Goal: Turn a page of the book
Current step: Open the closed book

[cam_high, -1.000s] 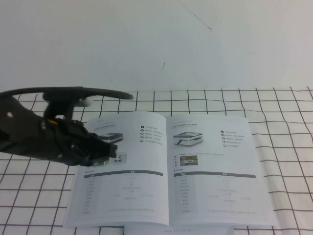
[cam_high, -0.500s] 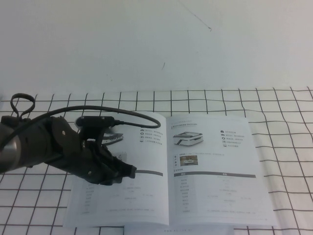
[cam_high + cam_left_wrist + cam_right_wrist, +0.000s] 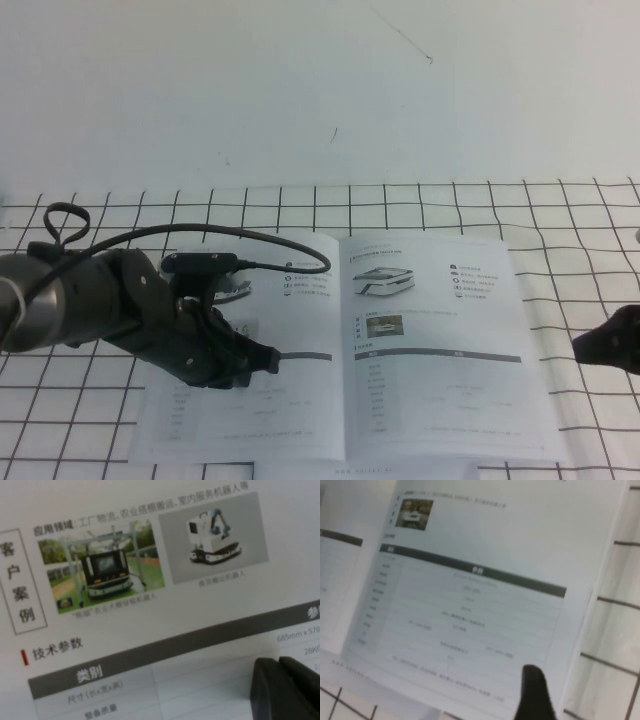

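- Black-cased, the left gripper [image 3: 262, 358] rests low over the left-hand leaf of the book [image 3: 345, 345], its two dark fingertips [image 3: 282, 690] pressed together with no gap and nothing pinched between them, right at the paper beside a dark table header.
- At the tabletop's right edge, only the tip of the right gripper [image 3: 608, 350] shows, just off the book's outer margin; whether its jaws are apart cannot be told here, and it holds nothing visible.
- Open flat near the front edge of the checked tablecloth [image 3: 590, 230], the book has its spine running front to back and its longer spread lying left to right.
- Flat on the right side lies the page [image 3: 440, 345], low white vehicle face up, its free edge toward the right gripper.
- A black cable [image 3: 255, 240] loops over the left leaf.
- A plain white sheet [image 3: 400, 470] peeks from under the book's front edge.
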Tool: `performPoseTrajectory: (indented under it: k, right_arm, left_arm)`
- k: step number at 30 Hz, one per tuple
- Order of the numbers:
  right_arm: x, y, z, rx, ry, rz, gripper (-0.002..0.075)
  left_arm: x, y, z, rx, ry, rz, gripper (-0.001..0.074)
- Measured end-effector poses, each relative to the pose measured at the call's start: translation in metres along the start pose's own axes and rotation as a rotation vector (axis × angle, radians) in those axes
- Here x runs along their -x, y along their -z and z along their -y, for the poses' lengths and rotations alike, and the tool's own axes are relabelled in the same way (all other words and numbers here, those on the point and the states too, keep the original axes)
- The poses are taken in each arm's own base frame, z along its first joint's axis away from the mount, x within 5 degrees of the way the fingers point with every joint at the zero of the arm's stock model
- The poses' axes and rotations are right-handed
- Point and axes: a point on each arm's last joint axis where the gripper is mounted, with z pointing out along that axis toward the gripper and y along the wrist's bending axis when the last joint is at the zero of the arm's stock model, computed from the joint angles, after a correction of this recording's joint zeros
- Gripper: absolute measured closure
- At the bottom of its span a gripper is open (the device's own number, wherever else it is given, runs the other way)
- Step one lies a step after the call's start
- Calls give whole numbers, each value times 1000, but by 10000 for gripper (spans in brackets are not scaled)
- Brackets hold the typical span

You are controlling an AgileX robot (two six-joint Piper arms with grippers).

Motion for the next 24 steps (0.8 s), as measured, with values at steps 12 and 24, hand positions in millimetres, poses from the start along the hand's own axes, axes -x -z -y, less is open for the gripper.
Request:
performPoseTrajectory:
  k: [12,24]
  right_arm:
    - [47,-57,2,43,78,-65,275]
    - [42,-99,23,46,53,-168,274]
  left_arm:
    - [32,33,39,-119,-24,55,737]
    - [24,-24,36,-88,9,-29,738]
